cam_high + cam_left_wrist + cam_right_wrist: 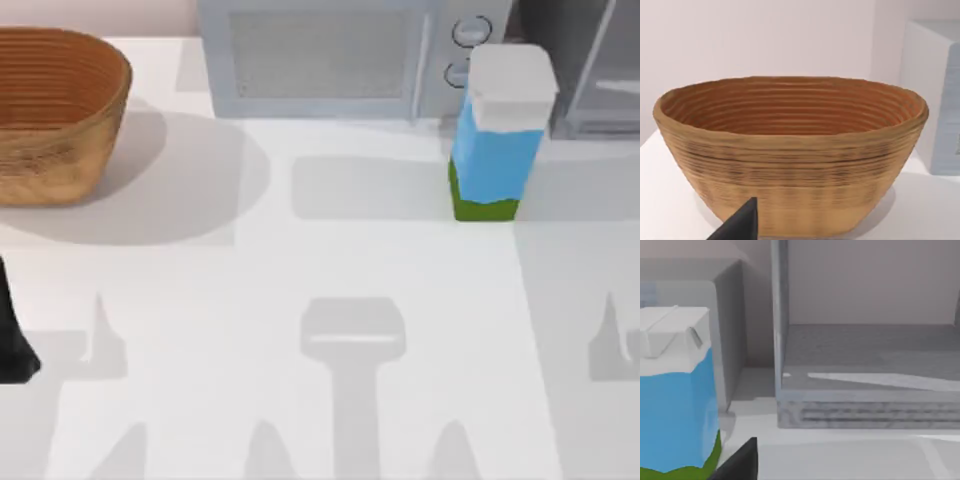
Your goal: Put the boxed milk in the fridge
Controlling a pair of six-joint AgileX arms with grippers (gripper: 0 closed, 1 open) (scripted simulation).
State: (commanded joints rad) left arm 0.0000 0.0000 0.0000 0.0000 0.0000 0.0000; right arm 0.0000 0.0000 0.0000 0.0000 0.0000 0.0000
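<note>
Top view, far left edge, lower half: a dark piece of my left arm (14,340) pokes into frame, parked over the white table (300,400). Whether the left gripper's fingers are apart or together I cannot tell. In the left wrist view one dark fingertip (742,224) shows at the bottom edge, in front of the basket.

Upper left of the top view: a woven basket (50,130), oval, upright on the table. The left wrist view looks at its side wall and ribbed interior (790,150).

Top centre: a light-grey microwave (320,60) against the back edge, two round knobs at its right end.

Right of centre, upper half: the boxed milk (497,135) stands upright on the table just in front of the microwave's knob end, white top, blue body, green base band. In the right wrist view it sits at the left edge (675,400).

Upper right corner: the fridge (590,70), dark grey, partly cut off by the frame; the carton stands just beside it, outside it. The right wrist view shows the fridge's grey interior floor (870,355).

Right gripper: one dark fingertip (740,462) at the bottom of the right wrist view, near the carton; its state I cannot tell.
</note>
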